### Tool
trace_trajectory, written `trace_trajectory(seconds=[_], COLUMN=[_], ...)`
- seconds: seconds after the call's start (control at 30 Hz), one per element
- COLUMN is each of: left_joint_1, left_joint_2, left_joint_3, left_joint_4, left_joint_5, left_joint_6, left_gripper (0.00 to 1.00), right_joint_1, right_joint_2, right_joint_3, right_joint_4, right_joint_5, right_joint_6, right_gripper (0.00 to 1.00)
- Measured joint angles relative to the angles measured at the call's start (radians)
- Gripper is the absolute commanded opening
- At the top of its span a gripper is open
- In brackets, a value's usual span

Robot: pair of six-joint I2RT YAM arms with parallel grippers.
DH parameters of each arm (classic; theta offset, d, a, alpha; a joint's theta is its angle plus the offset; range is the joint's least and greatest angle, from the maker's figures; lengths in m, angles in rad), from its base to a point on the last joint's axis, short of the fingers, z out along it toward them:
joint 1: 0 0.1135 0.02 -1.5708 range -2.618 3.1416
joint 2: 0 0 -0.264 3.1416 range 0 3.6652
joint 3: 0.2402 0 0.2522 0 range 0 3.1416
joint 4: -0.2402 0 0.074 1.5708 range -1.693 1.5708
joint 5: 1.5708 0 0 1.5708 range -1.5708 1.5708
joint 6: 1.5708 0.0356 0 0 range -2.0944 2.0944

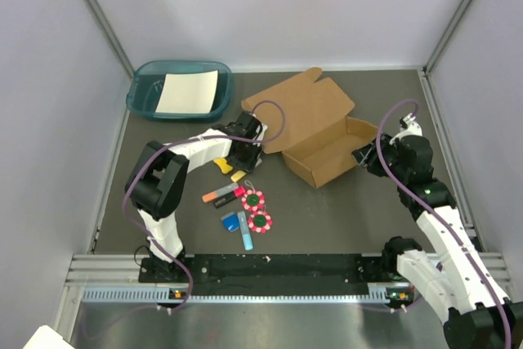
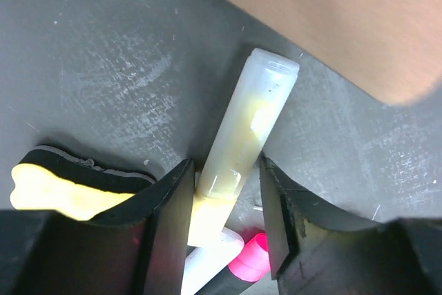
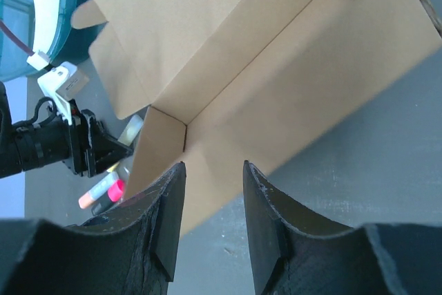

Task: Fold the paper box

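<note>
The brown cardboard paper box (image 1: 327,149) stands half-formed at centre right, its tray walls up and its lid flap (image 1: 302,108) lying open to the back left. My right gripper (image 1: 364,156) is at the tray's right end. In the right wrist view it (image 3: 214,165) is open, its jaws just off the box (image 3: 262,67) wall and holding nothing. My left gripper (image 1: 245,155) is low by the lid's left edge. In the left wrist view it (image 2: 226,165) is open and straddles a pale yellow marker (image 2: 245,136) lying on the table, with the box edge (image 2: 345,12) beyond.
A teal tray (image 1: 145,97) holding a white paper sheet (image 1: 188,91) stands at the back left. Small items lie in front of the left gripper: an orange highlighter (image 1: 219,195), pink round pieces (image 1: 256,210), a blue piece (image 1: 243,229), a yellow-and-black piece (image 2: 55,191) and a pink cap (image 2: 250,257).
</note>
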Motion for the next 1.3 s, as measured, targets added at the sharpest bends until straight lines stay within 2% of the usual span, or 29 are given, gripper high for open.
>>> trace_trajectory(seconds=[0.23,0.5,0.77,0.93,1.03,1.1,1.3], left_joint_1=[0.001,0.001,0.001,0.001,0.001,0.001,0.001], left_joint_2=[-0.037,-0.117,-0.273,-0.396,-0.470,-0.518,-0.601], left_joint_3=[-0.050,-0.123,-0.168,-0.193,-0.215,-0.232,-0.256], left_joint_4=[0.042,0.018,0.006,0.011,0.026,0.039,0.086], left_joint_5=[0.026,0.042,-0.013,-0.070,-0.090,-0.096,-0.081], left_joint_6=[-0.014,-0.035,-0.072,-0.110,-0.129,-0.144,-0.180], left_gripper=[0.21,0.03,0.00,0.00,0.00,0.00,0.00], right_joint_1=[0.000,0.000,0.000,0.000,0.000,0.000,0.021], right_joint_2=[0.003,0.017,0.039,0.124,0.213,0.301,0.644], right_joint_3=[-0.006,-0.012,0.012,0.138,0.246,0.333,0.655], right_joint_4=[0.003,0.003,-0.001,0.010,0.059,0.101,0.149], right_joint_5=[0.000,0.002,0.012,0.038,0.050,0.050,0.016], right_joint_6=[0.005,0.006,0.008,0.027,0.042,0.054,0.043], right_gripper=[0.39,0.39,0.39,0.38,0.30,0.25,0.27])
